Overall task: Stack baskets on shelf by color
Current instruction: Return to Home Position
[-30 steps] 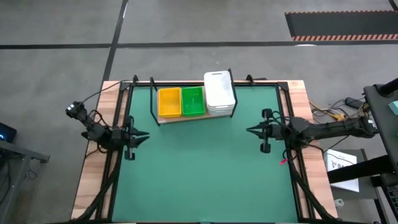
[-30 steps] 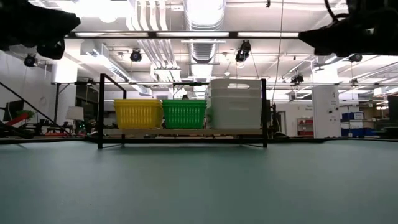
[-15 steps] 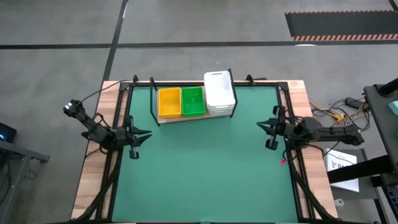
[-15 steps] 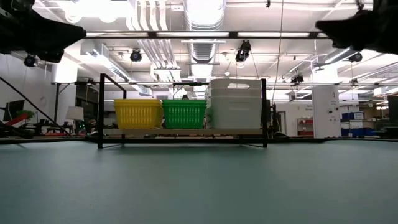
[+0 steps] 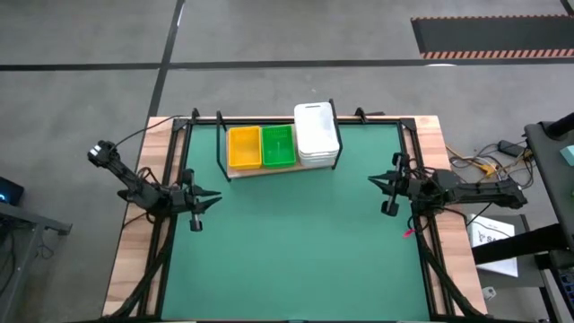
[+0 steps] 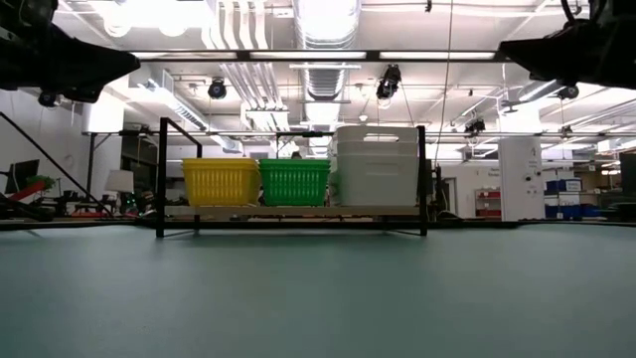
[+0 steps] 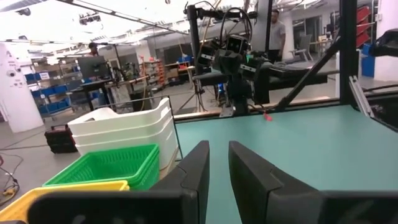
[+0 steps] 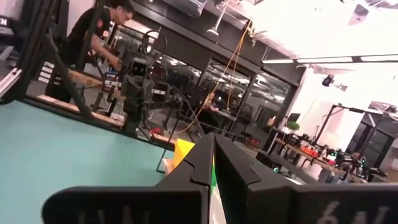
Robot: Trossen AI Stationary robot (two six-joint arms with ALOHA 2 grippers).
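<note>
Reference point = shelf [image 5: 269, 170], wood board on a black wire frame.

- All baskets are on the shelf in three colour stacks, side by side in a row.
- Yellow stack [image 5: 244, 146] is at the shelf end on the left arm's side. Green stack [image 5: 278, 144] is in the middle, touching the yellow. White stack [image 5: 316, 133] is at the end on the right arm's side, just beside the green.
- White stack is taller than the other two in the low view and reaches farther back over the shelf. Left wrist view shows three white rims nested. Can't tell the count for yellow or green.
- Stacks sit level and square on the board, none tilted.

Arms:
- Left pincer [image 5: 213, 198] hangs in front of the shelf, off past its yellow end and well apart from it. It is empty and points across toward the other arm. Its fingers [image 7: 198, 163] show a narrow gap with nothing in it, so slightly spread.
- Right pincer [image 5: 370, 182] hangs in front of the shelf, off past its white end and well apart from it. It is empty and faces the left one. Its fingers [image 8: 200, 155] are pressed together with only a hairline between them.
- Neither pincer touches the shelf or a basket.

Green mat [image 5: 296, 260] on the desk lies in front of the shelf. A person [image 8: 93, 31] stands in the room behind.
</note>
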